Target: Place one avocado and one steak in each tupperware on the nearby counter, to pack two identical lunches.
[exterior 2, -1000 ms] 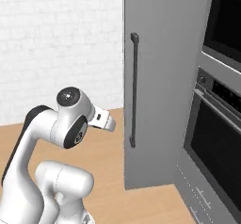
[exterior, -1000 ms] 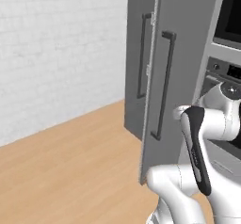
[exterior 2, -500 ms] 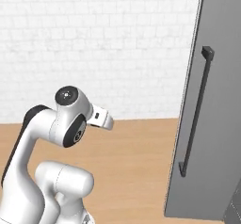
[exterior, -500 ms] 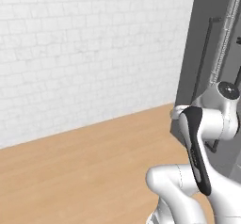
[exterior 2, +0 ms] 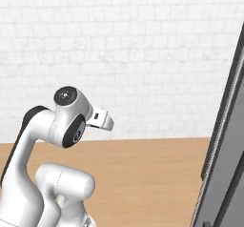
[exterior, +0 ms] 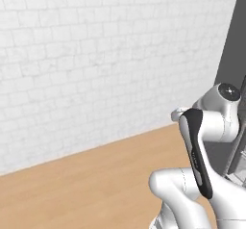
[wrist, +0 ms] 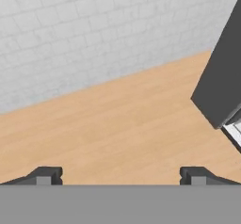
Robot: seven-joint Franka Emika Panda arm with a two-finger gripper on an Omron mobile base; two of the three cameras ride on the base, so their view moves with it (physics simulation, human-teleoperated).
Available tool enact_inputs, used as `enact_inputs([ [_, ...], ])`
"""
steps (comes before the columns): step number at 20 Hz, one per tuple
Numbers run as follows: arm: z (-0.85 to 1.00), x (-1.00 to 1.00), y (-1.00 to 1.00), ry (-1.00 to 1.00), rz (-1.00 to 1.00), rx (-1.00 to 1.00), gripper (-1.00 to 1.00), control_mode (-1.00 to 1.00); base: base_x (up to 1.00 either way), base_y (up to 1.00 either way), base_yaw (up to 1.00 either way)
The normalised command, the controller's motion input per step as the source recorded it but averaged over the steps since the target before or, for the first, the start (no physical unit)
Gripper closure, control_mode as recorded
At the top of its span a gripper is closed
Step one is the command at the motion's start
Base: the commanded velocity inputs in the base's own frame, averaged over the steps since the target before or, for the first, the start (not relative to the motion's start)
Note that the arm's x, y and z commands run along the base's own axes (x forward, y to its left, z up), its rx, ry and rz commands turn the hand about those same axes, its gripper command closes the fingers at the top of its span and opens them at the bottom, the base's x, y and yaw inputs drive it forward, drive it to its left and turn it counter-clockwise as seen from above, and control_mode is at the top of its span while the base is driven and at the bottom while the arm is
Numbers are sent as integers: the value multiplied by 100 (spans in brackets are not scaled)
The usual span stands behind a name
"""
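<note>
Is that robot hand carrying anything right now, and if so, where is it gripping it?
Nothing is held. In the hand view the gripper is open, its two fingertips wide apart with only bare wooden floor between them.

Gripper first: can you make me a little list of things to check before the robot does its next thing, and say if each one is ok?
1. Gripper open: ok, its two fingertips stand far apart in the hand view.
2. Gripper empty: ok, nothing sits between the fingertips.
3. Arm tucked in over the base: ok, it is folded close in both base views.
4. Floor ahead free: ok, bare light wood runs up to the white brick wall.
5. Tall grey cabinet out of the way: ok, it stands off at the right edge, apart from the arm.
6. Avocado, steak and tupperware found: cannot tell, these pictures do not settle where they are.
</note>
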Motion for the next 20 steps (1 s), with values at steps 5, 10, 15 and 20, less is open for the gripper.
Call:
enact_inputs([
  [5,0,0,0,0,0,0,-100,100,100,0,-7],
  [10,0,0,0,0,0,0,-100,100,82,0,-63],
  [15,0,0,0,0,0,0,-100,100,66,0,-69],
  [20,0,0,0,0,0,0,-100,100,58,19,-73],
])
